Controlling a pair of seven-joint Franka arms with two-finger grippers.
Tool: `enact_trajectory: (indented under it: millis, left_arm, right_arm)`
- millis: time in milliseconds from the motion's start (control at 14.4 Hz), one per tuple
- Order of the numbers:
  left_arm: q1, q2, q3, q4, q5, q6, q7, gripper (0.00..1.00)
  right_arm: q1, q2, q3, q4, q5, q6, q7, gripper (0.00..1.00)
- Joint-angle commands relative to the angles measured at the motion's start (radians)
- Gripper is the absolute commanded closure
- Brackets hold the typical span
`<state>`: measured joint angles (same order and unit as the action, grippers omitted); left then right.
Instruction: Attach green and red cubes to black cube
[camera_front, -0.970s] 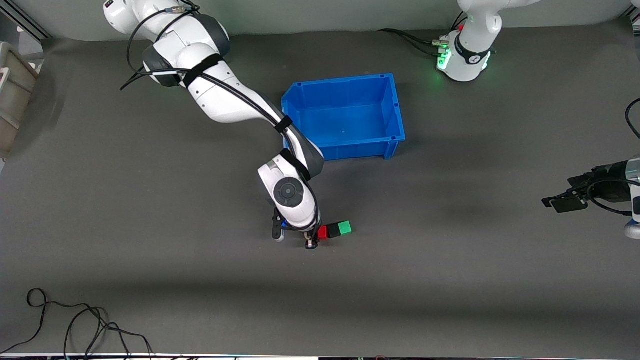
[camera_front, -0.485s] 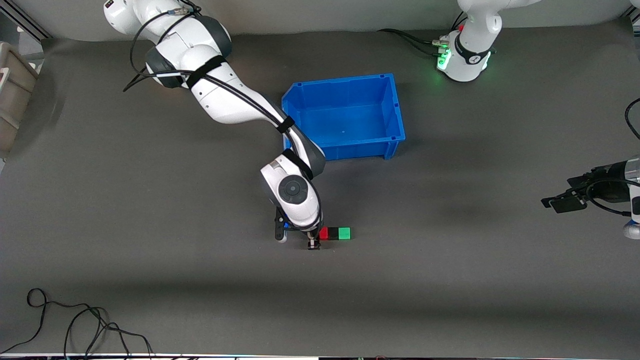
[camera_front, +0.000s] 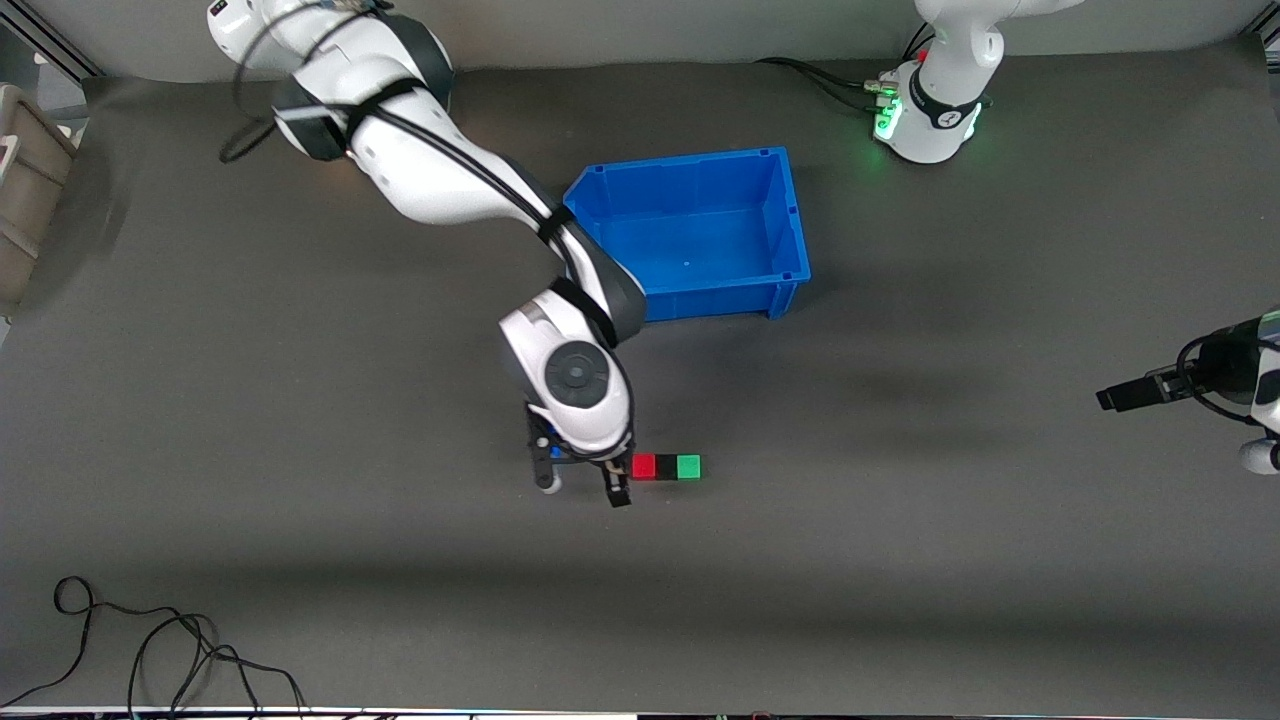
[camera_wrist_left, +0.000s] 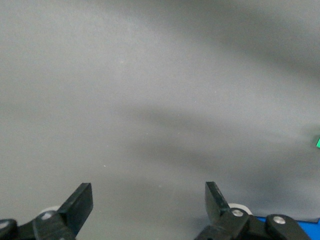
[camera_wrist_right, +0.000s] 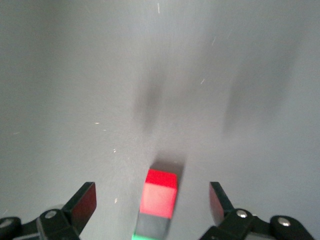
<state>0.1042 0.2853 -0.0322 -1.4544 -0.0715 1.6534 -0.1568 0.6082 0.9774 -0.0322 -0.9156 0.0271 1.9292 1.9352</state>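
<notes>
The red cube (camera_front: 644, 466), the black cube (camera_front: 666, 467) and the green cube (camera_front: 688, 466) lie joined in a straight row on the grey table, black in the middle. My right gripper (camera_front: 582, 487) is open and empty, just off the red end of the row. In the right wrist view the red cube (camera_wrist_right: 160, 197) lies between the open fingers of the gripper (camera_wrist_right: 151, 192) and touches neither, with the black cube (camera_wrist_right: 152, 225) and a sliver of green (camera_wrist_right: 147, 237) after it. My left gripper (camera_front: 1120, 395) waits open and empty at the left arm's end of the table; its wrist view shows its gripper (camera_wrist_left: 148, 192) over bare mat.
An empty blue bin (camera_front: 710, 300) stands farther from the front camera than the cubes, partly under the right arm. A loose black cable (camera_front: 150, 650) lies near the front edge at the right arm's end. A beige box (camera_front: 20, 200) sits at that end's edge.
The cube row has turned from tilted to straight. My right gripper has risen from the red cube. My left gripper has shifted slightly.
</notes>
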Motion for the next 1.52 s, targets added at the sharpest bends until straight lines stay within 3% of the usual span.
enact_trajectory:
  millis: [0, 346, 554, 762, 1108, 1247, 1455]
  left_arm:
    - [-0.014, -0.072, 0.008, -0.015, 0.03, -0.027, 0.113, 0.0]
    - [-0.037, -0.196, 0.006, -0.089, 0.022, -0.046, 0.161, 0.0]
    - [-0.084, -0.215, 0.008, -0.087, 0.033, -0.055, 0.151, 0.0]
    - [-0.101, -0.216, 0.006, -0.083, 0.038, -0.056, 0.144, 0.0]
    - [-0.172, -0.218, 0.052, -0.067, 0.073, -0.09, 0.151, 0.0]
    - [-0.166, -0.23, 0.054, -0.067, 0.075, -0.109, 0.161, 0.0]
    - [-0.159, -0.247, 0.052, -0.086, 0.075, -0.109, 0.161, 0.0]
  right_arm:
    - [-0.083, -0.201, 0.005, -0.049, 0.082, -0.213, -0.204, 0.0]
    - [-0.241, -0.465, -0.003, -0.071, 0.105, -0.588, -0.656, 0.0]
    - [-0.336, -0.598, -0.006, -0.167, 0.105, -0.682, -0.885, 0.0]
    - [-0.399, -0.718, -0.04, -0.308, 0.096, -0.684, -1.205, 0.0]
    - [-0.4, -0.773, -0.221, -0.408, 0.083, -0.653, -1.723, 0.0]
    - [-0.398, -0.824, -0.261, -0.506, 0.08, -0.54, -1.864, 0.0]
    - [-0.39, -0.936, -0.262, -0.698, 0.059, -0.36, -1.906, 0.0]
